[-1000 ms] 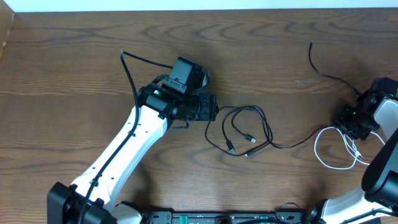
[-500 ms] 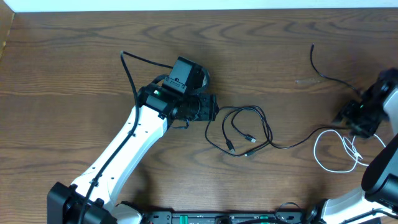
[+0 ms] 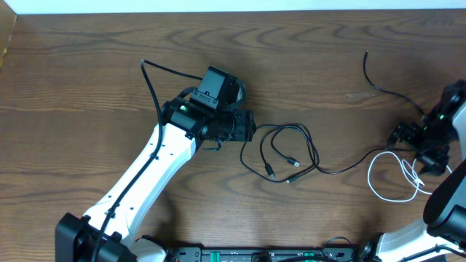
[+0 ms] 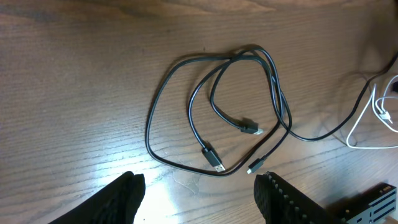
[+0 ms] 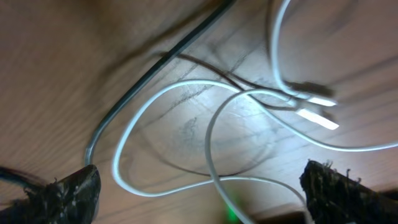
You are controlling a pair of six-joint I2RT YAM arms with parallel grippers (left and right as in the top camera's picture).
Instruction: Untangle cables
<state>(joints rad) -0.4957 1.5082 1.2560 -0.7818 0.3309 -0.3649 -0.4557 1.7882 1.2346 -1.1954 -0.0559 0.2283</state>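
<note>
Two black cables point(image 3: 287, 149) lie looped over each other mid-table, plug ends inside the loop; the left wrist view shows the same tangle point(image 4: 217, 106). One black strand runs right toward the white cable point(image 3: 389, 182), coiled near the right edge. The same black strand bends back at the far right. My left gripper point(image 3: 251, 127) hovers just left of the tangle, open and empty point(image 4: 199, 199). My right gripper point(image 3: 416, 148) stands wide open over the white loops point(image 5: 211, 137), with a dark strand point(image 5: 149, 81) beside them; white cable lies on the wood between its fingertips point(image 5: 342, 186).
The left arm's own thick black wire point(image 3: 153, 87) arches over the wood behind its wrist. A dark equipment rail point(image 3: 255, 255) runs along the near edge. The table's far edge point(image 3: 233, 13) meets a white strip.
The right gripper has opened from nearly shut to wide and shifted slightly over the white cable. The left arm and the black tangle have not moved.
</note>
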